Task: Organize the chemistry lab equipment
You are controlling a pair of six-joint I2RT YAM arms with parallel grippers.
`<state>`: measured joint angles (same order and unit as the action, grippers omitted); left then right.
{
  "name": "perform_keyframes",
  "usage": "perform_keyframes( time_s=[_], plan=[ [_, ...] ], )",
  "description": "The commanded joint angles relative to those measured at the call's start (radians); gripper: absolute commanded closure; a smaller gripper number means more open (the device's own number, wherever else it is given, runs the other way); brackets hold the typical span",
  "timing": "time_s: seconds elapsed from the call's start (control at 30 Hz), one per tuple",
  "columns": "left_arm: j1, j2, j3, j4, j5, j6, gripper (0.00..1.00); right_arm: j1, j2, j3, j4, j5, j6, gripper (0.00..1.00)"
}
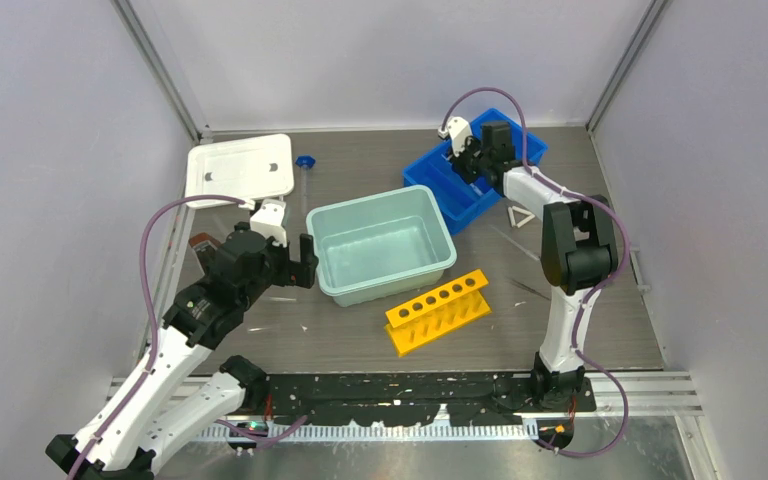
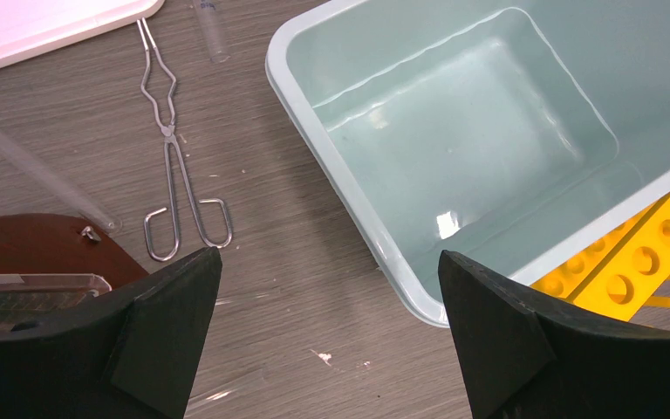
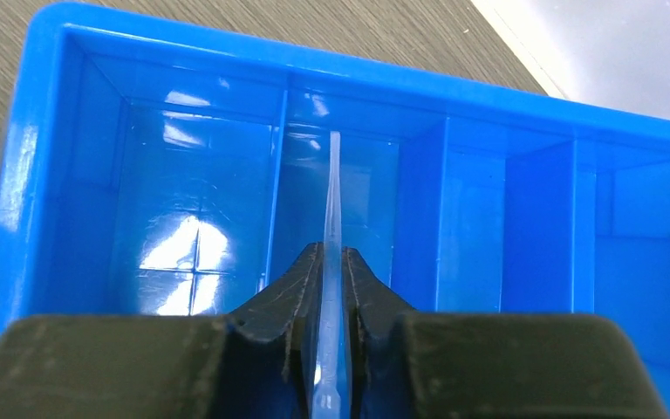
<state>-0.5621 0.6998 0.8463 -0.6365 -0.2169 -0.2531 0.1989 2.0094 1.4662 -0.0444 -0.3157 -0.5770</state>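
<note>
In the right wrist view my right gripper (image 3: 331,255) is shut on a slim clear dropper-like tube (image 3: 334,192), held over a middle compartment of the blue divided tray (image 3: 17,175). From above, that gripper (image 1: 470,160) sits over the tray (image 1: 438,190) at the back right. My left gripper (image 2: 328,255) is open and holds nothing, high over the table beside the teal tub (image 2: 327,166); seen from above it (image 1: 305,262) is at the tub's left side. Silvery tongs (image 2: 173,148) lie on the table ahead of it. A wire triangle (image 1: 522,216) lies right of the tray. A blue-capped tube (image 1: 305,162) lies near the white lid.
The teal tub (image 1: 375,196) stands mid-table with a yellow test-tube rack (image 1: 438,310) in front of it. A white lid (image 1: 240,168) lies at the back left. A brown object (image 2: 35,244) and a long clear rod (image 2: 35,170) lie left of my left gripper.
</note>
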Motion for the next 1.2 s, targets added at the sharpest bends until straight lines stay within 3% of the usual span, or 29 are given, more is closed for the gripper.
perform_keyframes(
  time_s=[0.0, 0.17, 0.37, 0.53, 0.87, 1.0, 1.17],
  plan=[
    [-0.002, -0.009, 0.007, 0.040, -0.010, 0.007, 0.00, 0.000, -0.017, 0.025, 0.020, 0.040, 0.011, 0.75],
    [-0.002, -0.017, 0.004, 0.038, -0.009, 0.008, 0.00, 0.000, -0.068, 0.016, -0.009, 0.065, 0.107, 0.63],
    [-0.002, -0.027, 0.004, 0.039, -0.008, 0.011, 0.00, 0.000, -0.203, 0.040, -0.205, 0.210, 0.381, 0.62],
    [-0.002, -0.036, 0.000, 0.040, -0.003, 0.012, 0.00, 0.000, -0.366, -0.066, -0.309, 0.267, 0.508, 0.62],
    [-0.002, -0.041, -0.008, 0.046, 0.015, 0.014, 0.00, 0.000, -0.767, -0.377, -0.387, 0.349, 0.495, 0.62],
    [-0.002, -0.038, -0.007, 0.040, 0.013, 0.012, 0.00, -0.001, -0.799, -0.467, -0.373, 0.410, 0.497, 0.62],
    [-0.002, -0.041, -0.009, 0.034, 0.014, 0.012, 0.00, -0.004, -0.728, -0.461, -0.451, 0.512, 0.481, 0.62]
  ],
)
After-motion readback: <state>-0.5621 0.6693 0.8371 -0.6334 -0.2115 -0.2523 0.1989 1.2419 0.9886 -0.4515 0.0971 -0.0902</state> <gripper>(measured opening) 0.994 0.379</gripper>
